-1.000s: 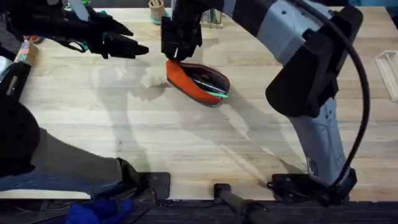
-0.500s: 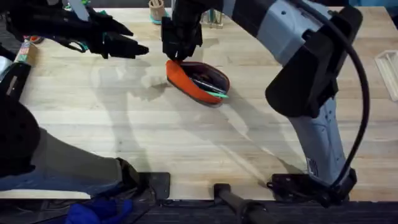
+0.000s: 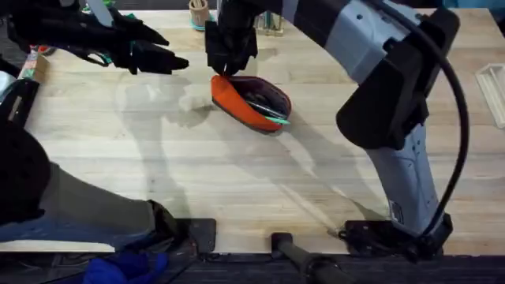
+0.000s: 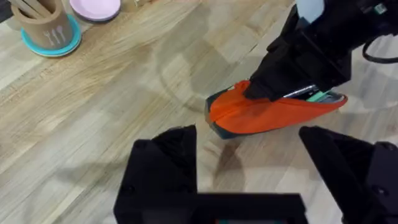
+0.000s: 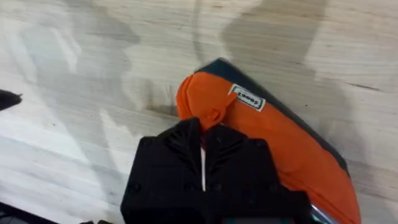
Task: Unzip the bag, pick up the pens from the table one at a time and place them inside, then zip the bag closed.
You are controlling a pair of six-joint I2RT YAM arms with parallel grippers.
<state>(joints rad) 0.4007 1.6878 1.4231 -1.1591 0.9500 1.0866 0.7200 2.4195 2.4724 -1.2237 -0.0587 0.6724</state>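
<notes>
- Pale wooden plank tabletop [image 3: 237, 173] is carrying the small orange fabric pouch [image 3: 246, 102], lying mid-surface with a green pen [image 3: 272, 118] poking from its gaping mouth.
- Right tool [image 3: 225, 69] is pinching the zipper end, fingers closed.
- Left tool [image 3: 170, 61] is hovering nearby, spread open.
- Judged: the closing step is in hand; next, someone bracing the pouch for the zip.

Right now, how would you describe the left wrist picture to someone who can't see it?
An orange bag lies on a pale wooden table with the right gripper pressed on its top edge, a green pen poking out. The left gripper hangs open above the table. A cup of wooden utensils stands farther off.
</notes>
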